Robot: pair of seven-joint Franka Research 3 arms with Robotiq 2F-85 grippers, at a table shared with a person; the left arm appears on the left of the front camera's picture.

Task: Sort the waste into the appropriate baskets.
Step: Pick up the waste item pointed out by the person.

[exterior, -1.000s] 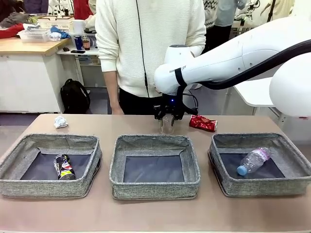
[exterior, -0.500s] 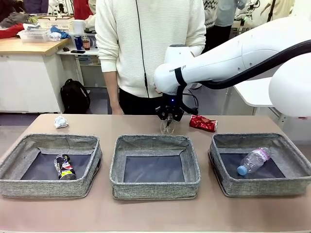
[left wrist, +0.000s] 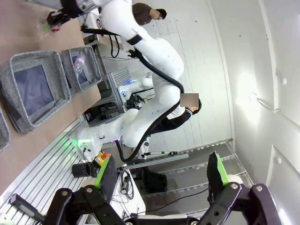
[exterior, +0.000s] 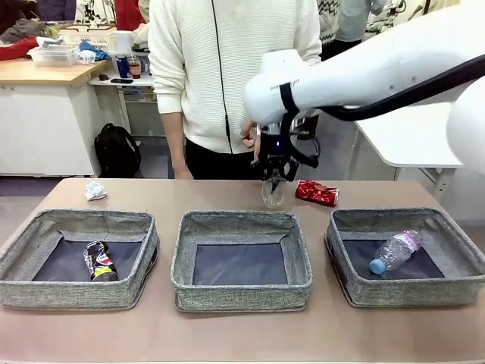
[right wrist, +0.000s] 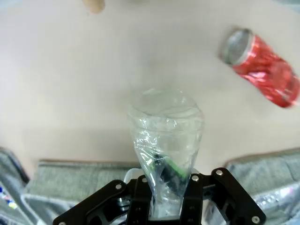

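Observation:
My right gripper (exterior: pixel 274 174) is shut on a clear plastic bottle (exterior: pixel 273 192), holding it just above the table behind the middle basket (exterior: pixel 241 296). The right wrist view shows the crumpled bottle (right wrist: pixel 165 136) squeezed between the fingers, with the red can (right wrist: pixel 262 68) lying on the table beyond it. That red can (exterior: pixel 316 192) lies behind the gap between the middle basket and the right basket (exterior: pixel 409 293), which holds another clear bottle (exterior: pixel 395 251). A dark can (exterior: pixel 99 260) lies in the left basket (exterior: pixel 76 295). A white paper wad (exterior: pixel 95 190) rests at the far left. My left gripper (left wrist: pixel 161 173) is open and holds nothing, off the table.
A person in a white sweater (exterior: pixel 235 76) stands at the far edge, one hand (exterior: pixel 248 136) close behind my right arm. A fingertip (right wrist: pixel 93 5) shows at the top of the right wrist view. Bare table lies in front of the baskets.
The right gripper closed on the clear bottle and raised it off the table, shifting a little to the right. The left arm has not moved.

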